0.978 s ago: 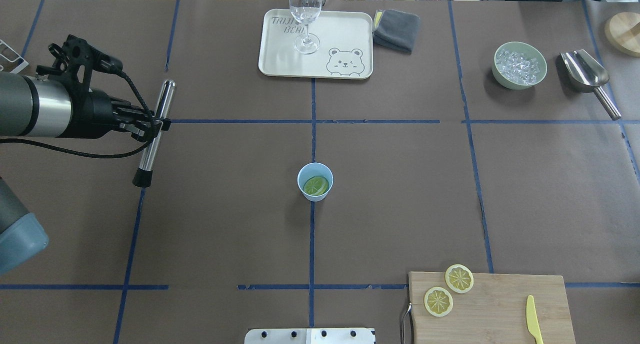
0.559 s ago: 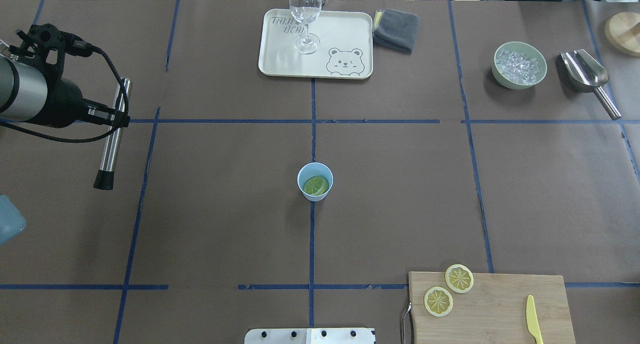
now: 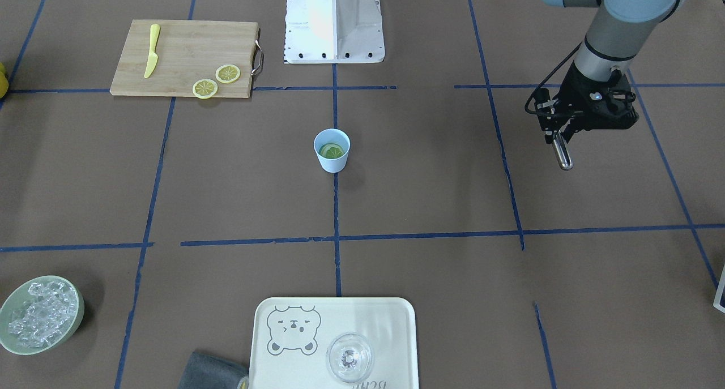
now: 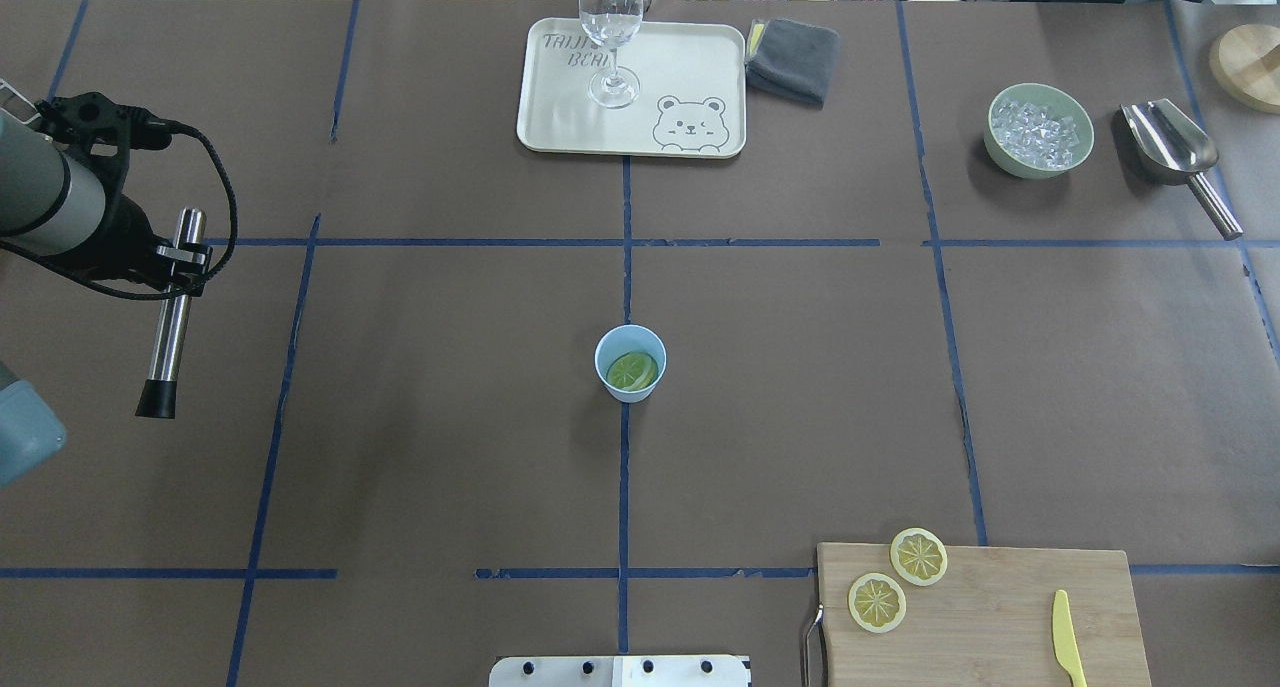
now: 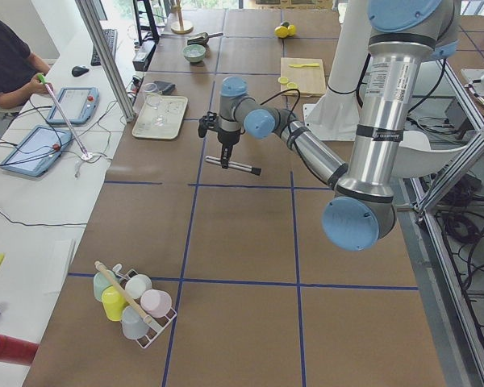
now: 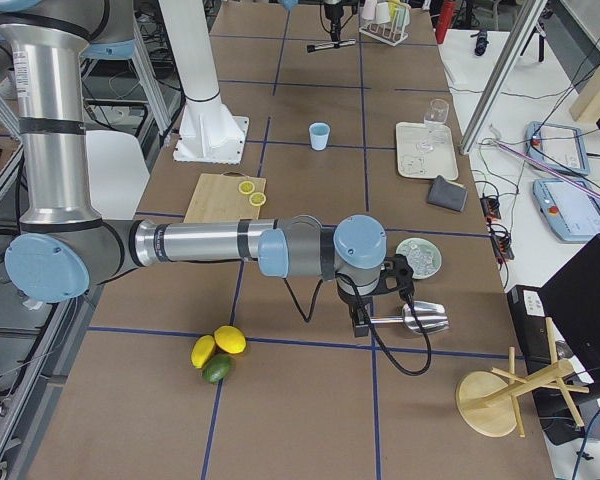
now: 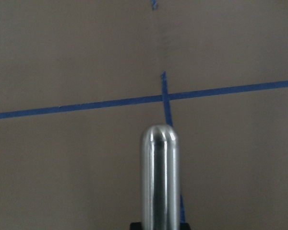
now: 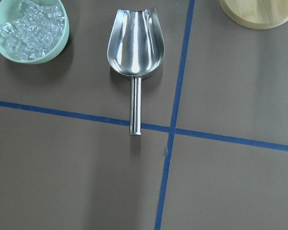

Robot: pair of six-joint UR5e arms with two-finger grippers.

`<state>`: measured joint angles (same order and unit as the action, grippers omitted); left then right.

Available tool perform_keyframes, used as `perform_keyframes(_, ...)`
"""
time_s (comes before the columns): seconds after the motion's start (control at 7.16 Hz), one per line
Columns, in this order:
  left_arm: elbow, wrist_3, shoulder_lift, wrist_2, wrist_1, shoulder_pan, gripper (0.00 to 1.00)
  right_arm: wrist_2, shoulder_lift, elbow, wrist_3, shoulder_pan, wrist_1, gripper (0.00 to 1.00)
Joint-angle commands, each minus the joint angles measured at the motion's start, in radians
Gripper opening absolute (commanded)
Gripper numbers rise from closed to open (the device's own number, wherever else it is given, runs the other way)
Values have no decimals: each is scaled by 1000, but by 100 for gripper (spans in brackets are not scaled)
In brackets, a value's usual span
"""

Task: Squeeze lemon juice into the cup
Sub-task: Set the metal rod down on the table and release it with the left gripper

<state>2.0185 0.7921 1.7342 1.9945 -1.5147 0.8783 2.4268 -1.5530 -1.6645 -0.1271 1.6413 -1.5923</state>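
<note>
left gripper (image 4: 186, 257) with steel rod (image 4: 164, 339), pulled farther left, away from cup (image 4: 631, 393)

Robotics lab: brown-papered table (image 4: 800, 387) gridded with blue tape (image 4: 500, 242), white arm pedestal (image 3: 334, 21), teach pendants (image 5: 73, 105), cables (image 5: 32, 161) on bench (image 5: 32, 210) beyond left gripper (image 5: 225, 153).

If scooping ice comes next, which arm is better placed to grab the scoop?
Right. Its wrist camera looks straight down on the scoop, beside the ice bowl. The left gripper is at the table's far end, shut on a metal rod.
</note>
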Motion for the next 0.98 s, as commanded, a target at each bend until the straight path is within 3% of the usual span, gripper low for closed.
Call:
perform_keyframes(0.0, -123, -13, 14, -3, 13, -5, 0, 0, 1, -11, 0, 0, 0, 100)
perform_keyframes(0.42, -259, -13, 21, -11, 10, -7, 0, 0, -10, -24, 0, 0, 0, 100)
perform_keyframes(0.84, -297, -10, 21, -58, 7, -50, 0, 0, -13, -24, 0, 0, 0, 100)
